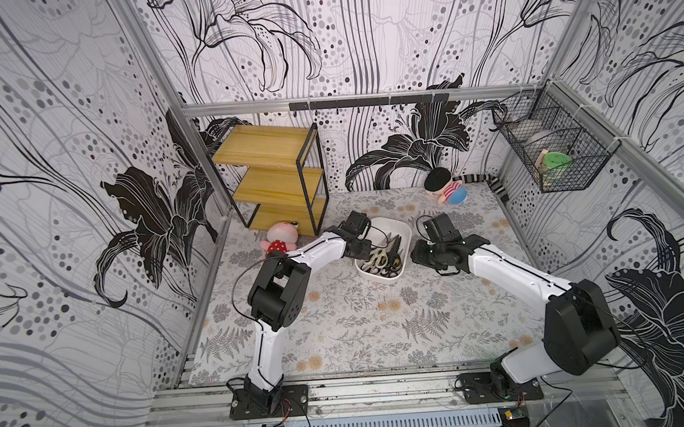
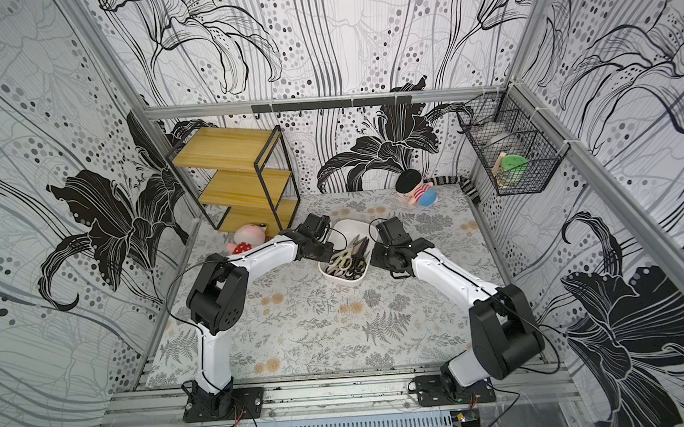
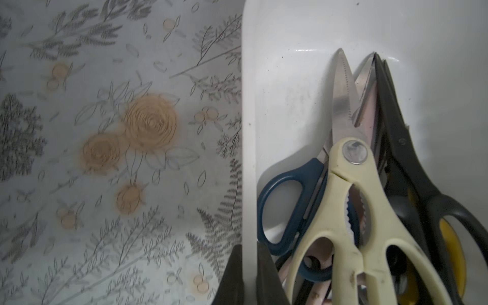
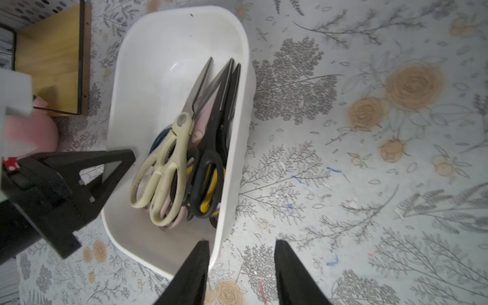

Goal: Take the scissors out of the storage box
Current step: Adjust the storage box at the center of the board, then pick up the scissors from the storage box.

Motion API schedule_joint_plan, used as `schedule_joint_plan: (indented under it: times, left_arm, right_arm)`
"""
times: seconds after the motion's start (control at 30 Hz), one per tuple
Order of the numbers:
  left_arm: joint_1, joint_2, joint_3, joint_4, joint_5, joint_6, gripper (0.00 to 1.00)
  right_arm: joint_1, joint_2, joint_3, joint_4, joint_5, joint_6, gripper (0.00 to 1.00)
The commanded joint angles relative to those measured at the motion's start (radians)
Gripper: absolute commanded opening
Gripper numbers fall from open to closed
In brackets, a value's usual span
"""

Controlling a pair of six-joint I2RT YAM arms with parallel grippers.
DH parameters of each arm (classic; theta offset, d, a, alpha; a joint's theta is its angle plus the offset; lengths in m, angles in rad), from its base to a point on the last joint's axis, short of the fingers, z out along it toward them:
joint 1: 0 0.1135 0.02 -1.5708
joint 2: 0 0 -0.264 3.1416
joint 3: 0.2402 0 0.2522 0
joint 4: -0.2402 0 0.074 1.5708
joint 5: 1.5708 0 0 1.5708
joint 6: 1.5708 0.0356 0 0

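The storage box is a shallow white tub in the middle of the table. Several scissors lie piled in its near half, blades pointing away. A cream-handled pair lies on top of dark blue, black and yellow-black ones. My left gripper is shut on the box's left wall. My right gripper is open astride the right wall, one finger inside the box and one outside over the table.
A wooden shelf stands at the back left with a pink plush toy in front of it. A doll with a black hat lies at the back. A black wire basket hangs on the right wall.
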Motion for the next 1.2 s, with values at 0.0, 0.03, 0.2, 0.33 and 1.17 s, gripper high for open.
schedule_joint_plan:
  times: [0.0,0.03,0.2,0.33,1.17]
  left_arm:
    - [-0.01,-0.114,-0.119,0.093,-0.05,-0.188,0.0]
    - [-0.021,-0.138,-0.158,0.108,-0.072,-0.24,0.0]
    - [-0.082,-0.197,-0.261,0.105,-0.205,-0.42,0.0]
    - [-0.09,-0.222,-0.343,0.151,-0.216,-0.52,0.0]
    - [-0.092,-0.243,-0.382,0.201,-0.143,-0.562,0.0]
  right_arm:
    - [0.034,0.066,0.094,-0.059,-0.001,-0.03,0.45]
    - [0.048,0.091,0.125,-0.066,-0.002,-0.03,0.45]
    - [0.131,0.229,0.294,-0.142,-0.003,-0.031,0.41]
    - [0.196,0.336,0.431,-0.239,-0.003,-0.018,0.39]
    - [0.257,0.469,0.434,-0.265,0.035,0.037,0.31]
